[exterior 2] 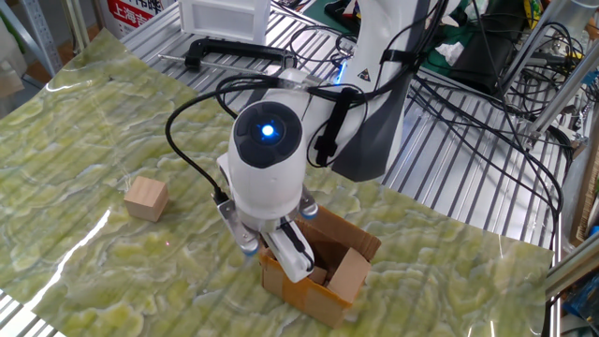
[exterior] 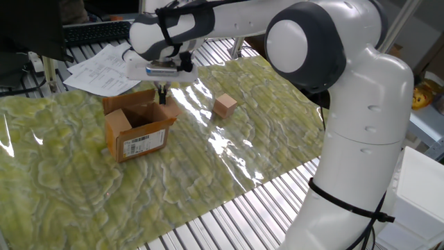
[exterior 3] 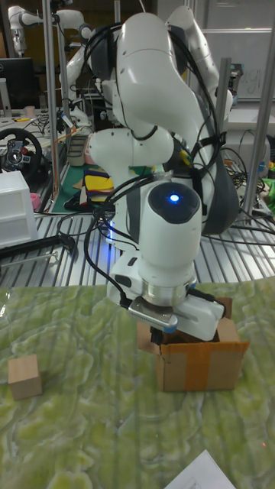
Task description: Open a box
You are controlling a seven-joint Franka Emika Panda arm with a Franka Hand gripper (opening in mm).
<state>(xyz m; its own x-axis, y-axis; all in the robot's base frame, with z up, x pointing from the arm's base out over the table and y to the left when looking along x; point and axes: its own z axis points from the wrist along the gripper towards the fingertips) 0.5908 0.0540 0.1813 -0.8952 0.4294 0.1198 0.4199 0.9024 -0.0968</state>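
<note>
The box (exterior: 135,130) is a small brown carton on the green patterned mat, its top flaps spread open and a white barcode label (exterior: 141,143) on its near side. My gripper (exterior: 162,97) points straight down over the box's far right flap, fingers pressed together and shut with nothing seen between them. In the other fixed view the gripper (exterior 2: 292,255) reaches down at the open top of the box (exterior 2: 323,285). In the tall view the wrist hides much of the box (exterior 3: 202,365), and the gripper (exterior 3: 164,335) dips at its left front corner.
A small tan cube (exterior: 224,105) lies on the mat right of the box, also seen as the cube (exterior 2: 146,198) and the cube (exterior 3: 25,376). Papers (exterior: 103,69) and a keyboard (exterior: 97,31) lie behind. A white bin (exterior 2: 225,17) and cables (exterior 2: 468,103) sit beyond the mat.
</note>
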